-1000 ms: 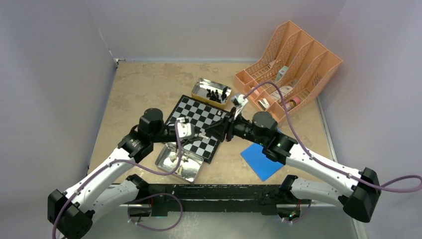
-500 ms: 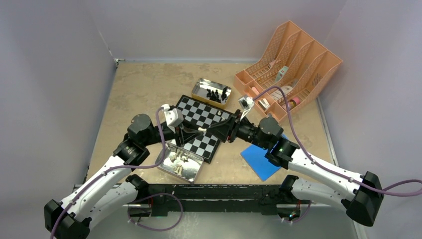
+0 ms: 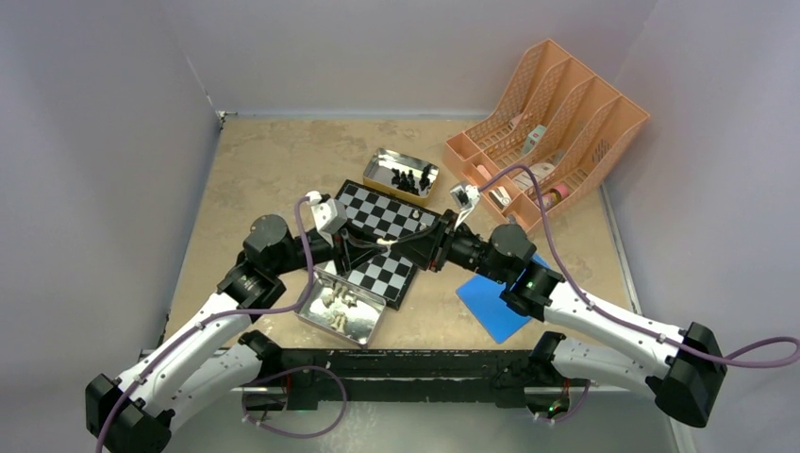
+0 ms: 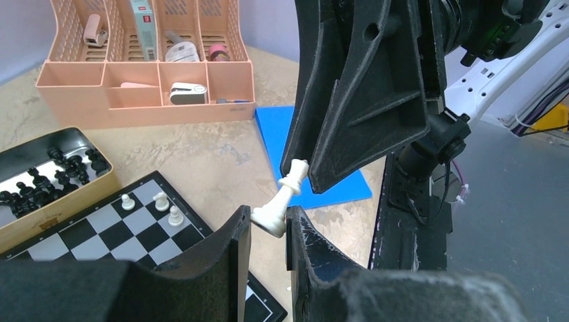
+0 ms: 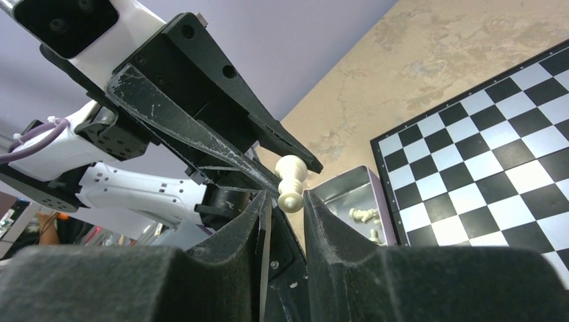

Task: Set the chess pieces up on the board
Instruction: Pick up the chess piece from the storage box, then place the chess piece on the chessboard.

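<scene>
Two hands on one piece right now. The left hand [image 4: 267, 215] is clenched on the base of a white piece [image 4: 287, 191], which hangs tilted in the air over the board [image 3: 373, 209]. The right hand [image 5: 285, 198] has come in from the opposite side, with its fingers on either side of the piece's head. The right wrist view shows a sliver of gap on one side, so I honestly can't tell if it's grasping or just bracketing it.

On the board itself, three small white pieces [image 4: 161, 200] stand upright near the corner closest to the tin of black pieces [image 3: 401, 175]. That tin sits just past the board's far edge. A second tin [image 3: 340, 307], with white pieces lying in it, sits right at the board's near left side. A blue square [image 3: 495, 302] lies flat on the desk [image 3: 274, 170] off the board's near right, and an orange organizer [image 3: 547, 123] stands beyond its far right.
</scene>
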{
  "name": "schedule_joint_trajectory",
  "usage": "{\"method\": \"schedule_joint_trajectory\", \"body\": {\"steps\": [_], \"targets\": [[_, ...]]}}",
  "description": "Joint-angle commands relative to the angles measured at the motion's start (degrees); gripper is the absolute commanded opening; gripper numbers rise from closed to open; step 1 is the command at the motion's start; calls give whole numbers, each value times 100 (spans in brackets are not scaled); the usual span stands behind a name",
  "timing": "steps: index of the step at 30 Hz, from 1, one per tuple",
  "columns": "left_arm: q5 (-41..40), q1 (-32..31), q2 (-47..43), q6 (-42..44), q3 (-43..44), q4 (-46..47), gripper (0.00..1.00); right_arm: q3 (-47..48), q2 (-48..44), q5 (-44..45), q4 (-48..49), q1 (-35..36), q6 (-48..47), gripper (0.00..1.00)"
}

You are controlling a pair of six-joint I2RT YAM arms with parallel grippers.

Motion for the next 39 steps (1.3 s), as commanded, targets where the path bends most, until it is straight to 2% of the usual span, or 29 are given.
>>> {"method": "schedule_joint_trajectory", "body": {"steps": [1,4,8,13,16,17,18,24,27,32,39], "targets": [[53,-37,6,-113,112,313,1,57,60,-134,486,-10,-19,23],[75,-33,6,-104,106,320,1,69,104,-148,541,-10,-35,20],[84,-33,8,-57,95,276,3,69,119,-69,543,-9,-48,11],[107,-35,45,42,161,-8,28,146,133,377,142,-10,-434,7],[-41,-34,69,48,239,-242,54,269,133,1000,-401,-18,-806,7],[-113,-29,77,62,281,-342,59,309,138,1119,-523,-18,-889,7],[-219,-31,93,97,339,-534,63,344,155,1149,-647,-18,-979,7],[-1055,-34,163,585,599,-1541,71,723,657,1763,-1557,-18,-1272,6],[-1309,-35,109,910,731,-1910,87,958,1019,2165,-2070,-19,-1322,6],[-1814,-30,-167,1385,865,-2314,93,1438,1719,2584,-2847,-18,-1387,6],[-2181,-30,-775,1484,557,-2335,94,2019,2701,2680,-3599,-18,-1510,7]]}}
